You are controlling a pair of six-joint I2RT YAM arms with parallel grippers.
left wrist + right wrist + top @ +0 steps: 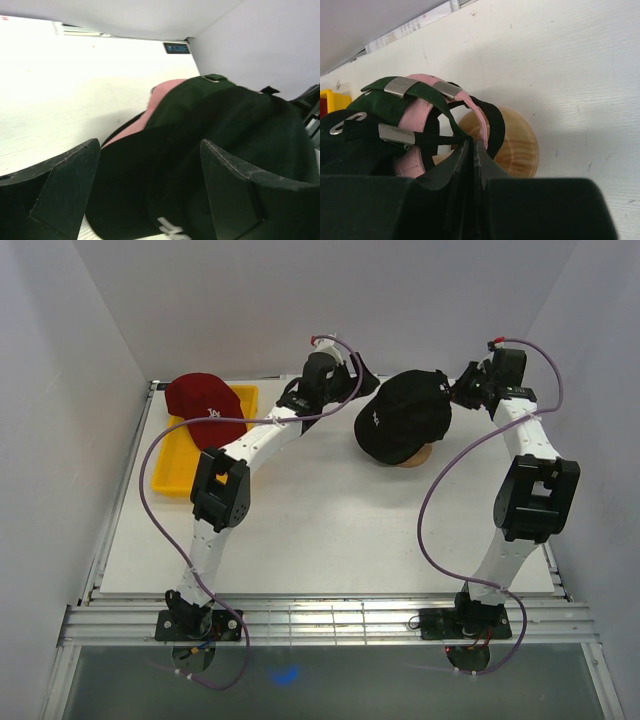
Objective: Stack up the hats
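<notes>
Only the wrist views reveal a dark green, a pale pink and another black cap (162, 100) nested under the black cap (402, 415) on 1 wooden stand (520, 145); from above they are hidden. That makes 5 caps: the dark red cap (205, 408) lies on 1 yellow tray (165, 475) at the rear left of the surface (320, 530), well apart from the stack near the rear wall. The left gripper (149, 145) gapes wide beside the black cap. The right gripper (472, 145) is pressed closed at its back strap.

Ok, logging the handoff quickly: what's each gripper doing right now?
Left gripper: open wide, facing the dark cap.
Right gripper: shut, pinching the dark cap from behind.
</notes>
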